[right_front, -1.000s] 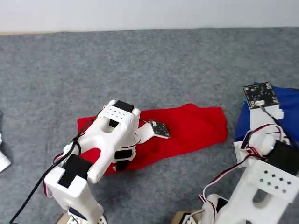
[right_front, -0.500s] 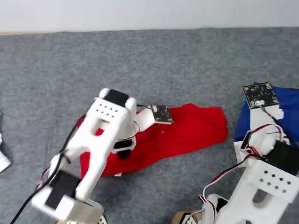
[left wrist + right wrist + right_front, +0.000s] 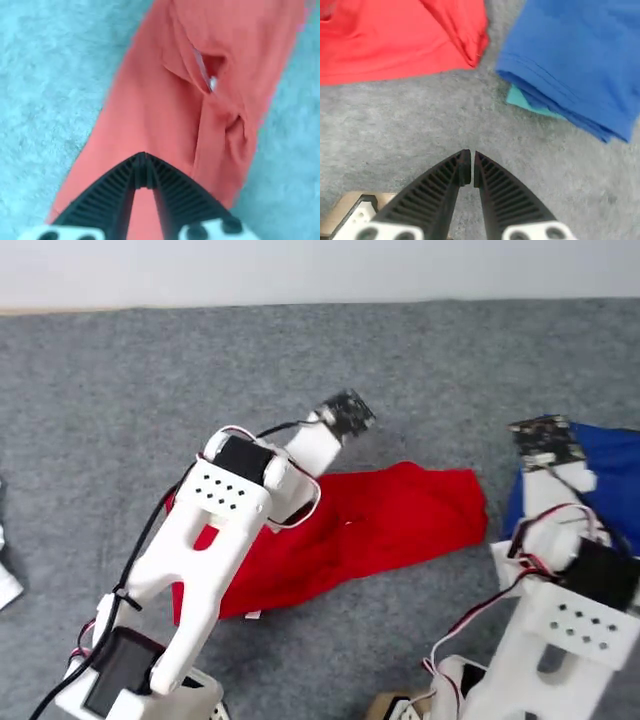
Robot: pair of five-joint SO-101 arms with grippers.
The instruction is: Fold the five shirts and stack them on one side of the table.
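Observation:
A red shirt (image 3: 390, 525) lies folded lengthwise in a long strip in the middle of the grey carpet. My left arm (image 3: 235, 490) stands over its left half. The left gripper (image 3: 143, 159) is shut with nothing in it and hangs above the red shirt (image 3: 165, 110). A folded blue shirt (image 3: 610, 465) lies at the right edge on top of a teal one (image 3: 532, 102). My right gripper (image 3: 469, 156) is slightly open and empty over bare carpet, between the red shirt (image 3: 395, 45) and the blue shirt (image 3: 575, 55).
A bit of white cloth (image 3: 6, 585) shows at the left edge. Grey carpet (image 3: 320, 360) covers the table, with open room along the far side. A tan base (image 3: 345, 215) sits near the right arm's foot.
My left arm has lifted off the red shirt and swung its wrist toward the far side. The shirt stays in place. The right arm shifted only slightly.

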